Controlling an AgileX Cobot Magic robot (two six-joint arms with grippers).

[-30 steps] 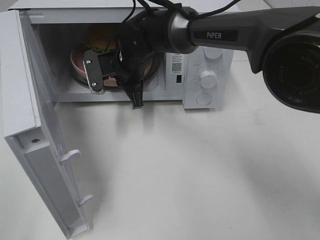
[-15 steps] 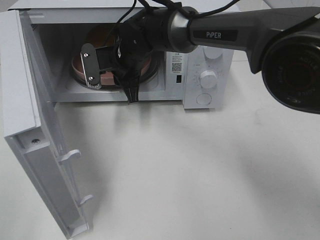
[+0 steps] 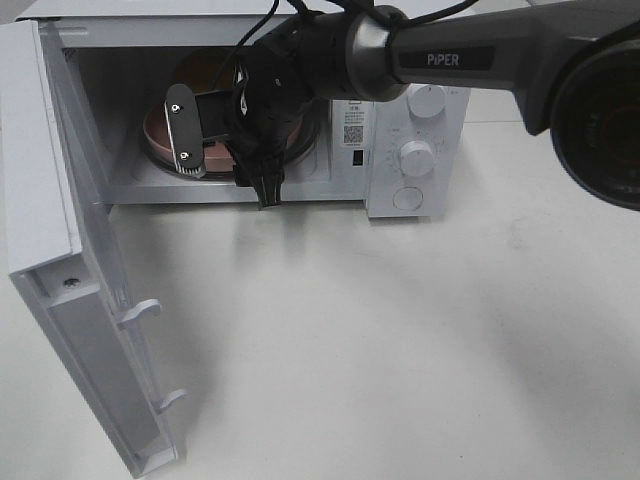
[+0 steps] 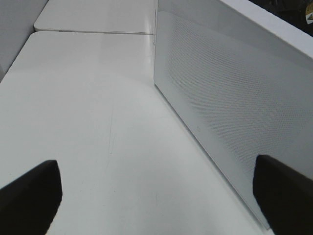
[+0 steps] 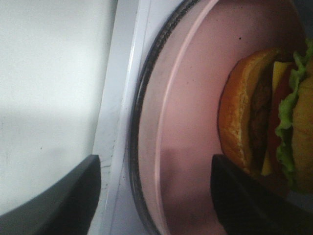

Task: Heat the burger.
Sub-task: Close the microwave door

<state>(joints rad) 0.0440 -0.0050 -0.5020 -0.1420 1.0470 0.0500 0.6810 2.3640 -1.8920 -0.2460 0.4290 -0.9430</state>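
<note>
The burger (image 5: pixel 264 112), with its brown bun, dark patty, cheese and green lettuce, lies on a pink plate (image 5: pixel 195 98) on the glass turntable (image 5: pixel 139 147) inside the open microwave (image 3: pixel 415 150). In the high view the burger (image 3: pixel 203 68) shows as a brown dome behind my right gripper (image 3: pixel 230 185), with the plate (image 3: pixel 158 130) in front of it. My right gripper (image 5: pixel 154 196) is at the cavity mouth, its jaws apart on either side of the plate's rim without touching it. My left gripper (image 4: pixel 156 196) is open over bare table beside the microwave's perforated panel (image 4: pixel 230 107).
The microwave door (image 3: pixel 60 230) is swung wide to the left, reaching towards the table's front edge. The control knobs (image 3: pixel 415 157) are to the right of the cavity. White tabletop (image 3: pixel 400 340) spreads in front of the microwave.
My right gripper's jaws have spread and let go of the pink plate's rim. The plate now rests level on the turntable. The left gripper has not moved.
</note>
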